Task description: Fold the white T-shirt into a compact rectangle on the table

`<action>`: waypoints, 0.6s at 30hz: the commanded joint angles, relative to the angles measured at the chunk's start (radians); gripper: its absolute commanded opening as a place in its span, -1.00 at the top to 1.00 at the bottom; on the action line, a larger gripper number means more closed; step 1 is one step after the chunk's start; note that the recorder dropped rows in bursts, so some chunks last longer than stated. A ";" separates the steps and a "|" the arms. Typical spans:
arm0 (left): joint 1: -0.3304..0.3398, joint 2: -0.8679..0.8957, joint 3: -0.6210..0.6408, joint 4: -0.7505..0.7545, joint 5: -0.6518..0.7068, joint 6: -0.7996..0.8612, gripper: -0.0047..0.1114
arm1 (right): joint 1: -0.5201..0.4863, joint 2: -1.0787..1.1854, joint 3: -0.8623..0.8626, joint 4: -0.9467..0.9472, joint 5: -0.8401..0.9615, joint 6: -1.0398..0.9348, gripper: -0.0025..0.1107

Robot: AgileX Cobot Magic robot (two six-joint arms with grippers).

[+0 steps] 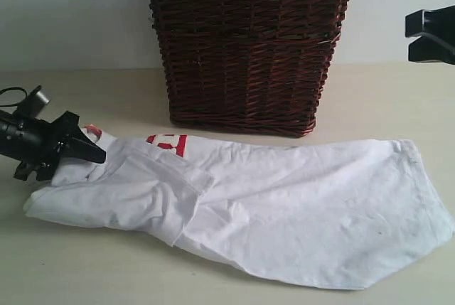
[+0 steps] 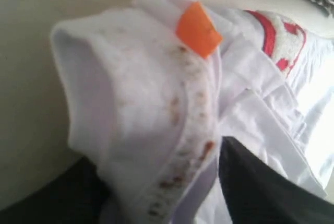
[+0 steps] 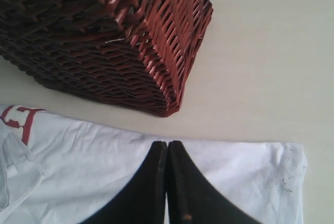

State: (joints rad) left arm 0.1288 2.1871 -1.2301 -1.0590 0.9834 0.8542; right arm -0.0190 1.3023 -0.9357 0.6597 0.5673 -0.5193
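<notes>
The white T-shirt (image 1: pixel 284 198) lies partly folded across the table (image 1: pixel 106 269), with its neck end at the left and a bit of red lettering (image 1: pixel 168 143) showing. My left gripper (image 1: pixel 89 150) is at that neck end. In the left wrist view its jaws (image 2: pixel 156 156) stand apart on either side of the bunched ribbed collar (image 2: pixel 182 130), near an orange tag (image 2: pixel 198 28). My right gripper (image 3: pixel 167 143) is shut and empty. It hangs over the shirt's (image 3: pixel 94 156) far edge, raised at the upper right (image 1: pixel 430 35).
A dark wicker basket (image 1: pixel 245 49) with lace trim stands on the table just behind the shirt, and it is close to the right gripper in the right wrist view (image 3: pixel 104 41). Bare table lies in front of the shirt and to the right of the basket.
</notes>
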 commanded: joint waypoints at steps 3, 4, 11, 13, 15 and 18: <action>-0.005 0.012 0.010 0.030 -0.006 0.003 0.04 | -0.004 0.003 0.002 0.039 0.005 -0.036 0.96; -0.005 0.012 0.010 0.030 -0.006 0.008 0.17 | -0.004 0.003 0.002 0.039 0.005 -0.036 0.96; 0.004 -0.018 0.008 0.102 0.027 -0.086 0.92 | -0.004 0.003 0.002 0.039 0.017 -0.036 0.96; 0.022 -0.082 0.005 0.350 0.021 -0.282 0.92 | -0.004 0.003 0.002 0.039 0.024 -0.036 0.96; 0.053 -0.148 -0.005 0.661 0.021 -0.512 0.92 | -0.004 0.003 0.002 0.041 0.035 -0.036 0.96; 0.127 -0.257 -0.014 0.729 0.040 -0.608 0.92 | -0.004 0.003 0.002 0.044 0.042 -0.036 0.96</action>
State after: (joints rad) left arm 0.2176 1.9975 -1.2261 -0.3605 1.0081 0.3028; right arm -0.0190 1.3023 -0.9357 0.6952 0.6055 -0.5479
